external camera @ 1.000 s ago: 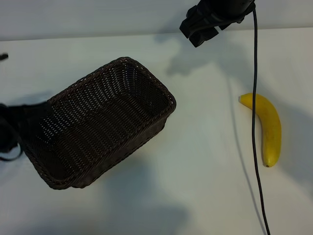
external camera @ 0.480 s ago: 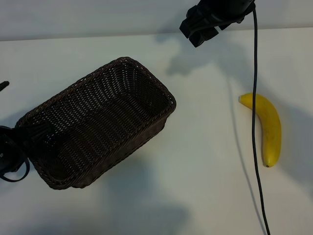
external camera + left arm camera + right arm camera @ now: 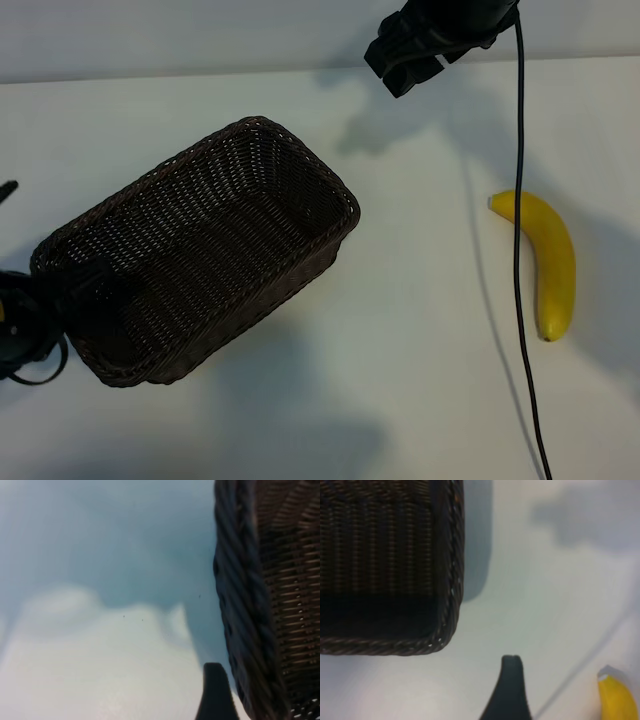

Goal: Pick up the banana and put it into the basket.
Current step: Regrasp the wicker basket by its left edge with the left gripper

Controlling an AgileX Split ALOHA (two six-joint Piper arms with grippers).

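The yellow banana (image 3: pixel 552 268) lies on the white table at the right; its tip (image 3: pixel 617 697) shows in the right wrist view. The dark brown wicker basket (image 3: pixel 300 165) stands slantwise at centre left, with nothing inside it. My right gripper (image 3: pixel 405 68) hovers at the far edge, between basket and banana, open and empty; one finger (image 3: pixel 511 685) shows above bare table. My left gripper (image 3: pixel 30 315) sits at the left edge by the basket's near-left corner, open. Its finger (image 3: pixel 215 692) is just outside the braided rim (image 3: pixel 245 630).
A black cable (image 3: pixel 520 330) hangs from the right arm and runs down the table, crossing the banana's stem end in the exterior view. White tabletop (image 3: pixel 420 330) spreads between the basket and the banana and in front of both.
The left arm has slid along the left edge toward the basket's near-left corner. The right arm has barely shifted. Basket and banana lie where they were.
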